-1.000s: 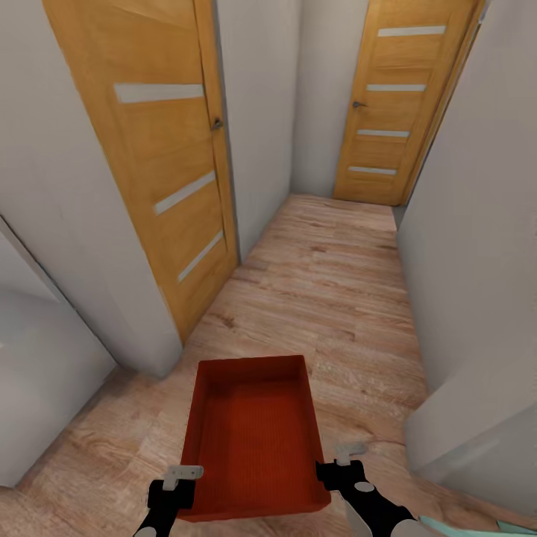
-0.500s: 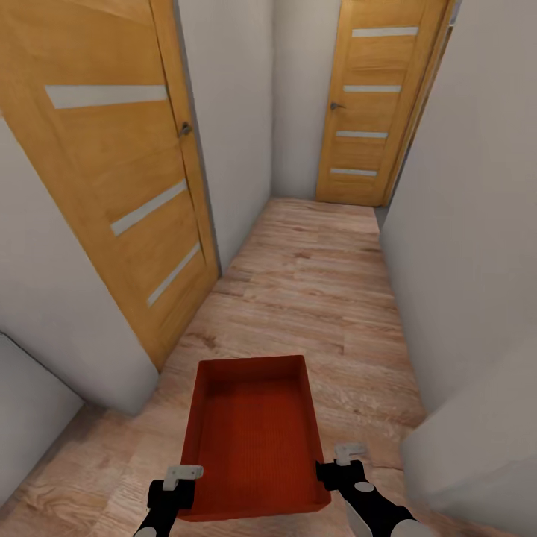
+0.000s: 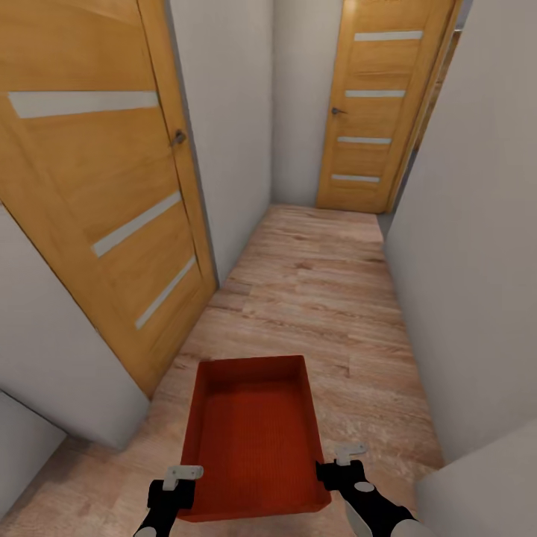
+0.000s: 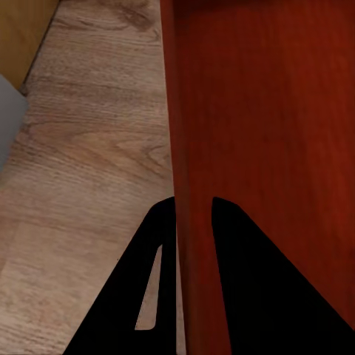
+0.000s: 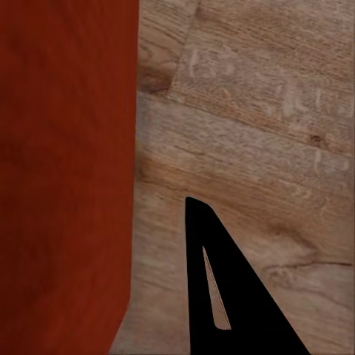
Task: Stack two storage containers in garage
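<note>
One orange-red storage container (image 3: pixel 253 436) is logged in the head view, carried low and centred between our two grippers above a light wood-plank floor (image 3: pixel 328 298) in a narrow corridor.

Item, far left: a large wooden door (image 3: pixel 112 194) with pale horizontal strips and a small handle. Against the frame of one second ago it stands bigger and further left, and the grey wall section beneath it has shrunk toward the corner; the whole picture has shifted, so the camera has travelled, not the fittings.

Item, left gripper (image 3: pixel 176 488): at the container's near left corner. In the left wrist view its dark fingers (image 4: pixel 159 244) sit on either side of the container's wall (image 4: pixel 194 148), pinching it.

Item, centre: the container, open top upward, ribbed inside, in the same place between the grippers as before.

Item, centre-right, far end: a second wooden door (image 3: pixel 377 112) with four pale strips, closing the corridor; it sits slightly lower in the frame than one second ago.

Item, right gripper (image 3: pixel 341 466): at the container's near right corner. The right wrist view shows one dark finger (image 5: pixel 222 281) over the floor beside the red wall (image 5: pixel 66 170); we cannot tell how these fingers are set.

Item, far right: a plain grey wall (image 3: pixel 477 261).
</note>
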Controlling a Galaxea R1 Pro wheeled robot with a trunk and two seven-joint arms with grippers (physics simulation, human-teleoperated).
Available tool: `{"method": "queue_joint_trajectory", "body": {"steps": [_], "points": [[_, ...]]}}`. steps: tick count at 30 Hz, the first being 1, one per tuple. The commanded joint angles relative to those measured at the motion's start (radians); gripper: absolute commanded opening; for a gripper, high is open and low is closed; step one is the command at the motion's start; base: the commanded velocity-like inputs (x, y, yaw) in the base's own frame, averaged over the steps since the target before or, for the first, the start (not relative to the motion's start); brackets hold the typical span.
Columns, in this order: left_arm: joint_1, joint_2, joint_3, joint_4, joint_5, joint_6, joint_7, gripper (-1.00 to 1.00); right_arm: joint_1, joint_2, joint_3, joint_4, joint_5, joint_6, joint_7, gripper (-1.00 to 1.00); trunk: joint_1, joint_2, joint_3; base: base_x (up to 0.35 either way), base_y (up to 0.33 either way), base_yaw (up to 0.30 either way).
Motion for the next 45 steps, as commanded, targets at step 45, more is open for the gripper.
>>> {"method": "queue_joint_trajectory", "body": {"steps": [45], "points": [[0.0, 0.001, 0.008, 0.001, -0.002, -0.004, 0.014, -1.0, -0.001, -0.003, -0.008, 0.0, 0.005, -0.003, -0.013, -1.0, 0.001, 0.0, -0.001, 0.346, 0.0, -0.061]]}}
